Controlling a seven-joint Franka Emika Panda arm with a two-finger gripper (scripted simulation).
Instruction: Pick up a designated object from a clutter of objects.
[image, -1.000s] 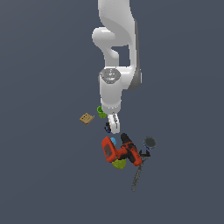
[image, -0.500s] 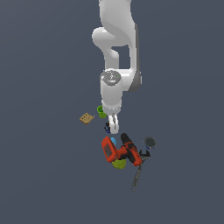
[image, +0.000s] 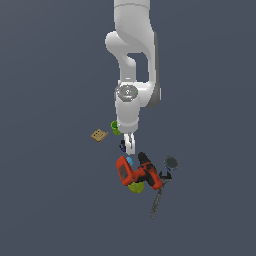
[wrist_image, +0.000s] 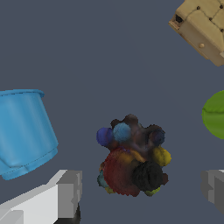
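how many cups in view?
2 or 3. Blue cup beside the multicoloured lump under the claw; grey-blue cup on the exterior view's right; a green object, possibly a cup, behind the arm. Others may be hidden.

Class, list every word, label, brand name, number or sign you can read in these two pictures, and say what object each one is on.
None can be read.
Power drill: any marking is too small and blurred in the exterior view.
Tan flat square: only dark dots, no lettering.
Blue cup and multicoloured lump: no printing.
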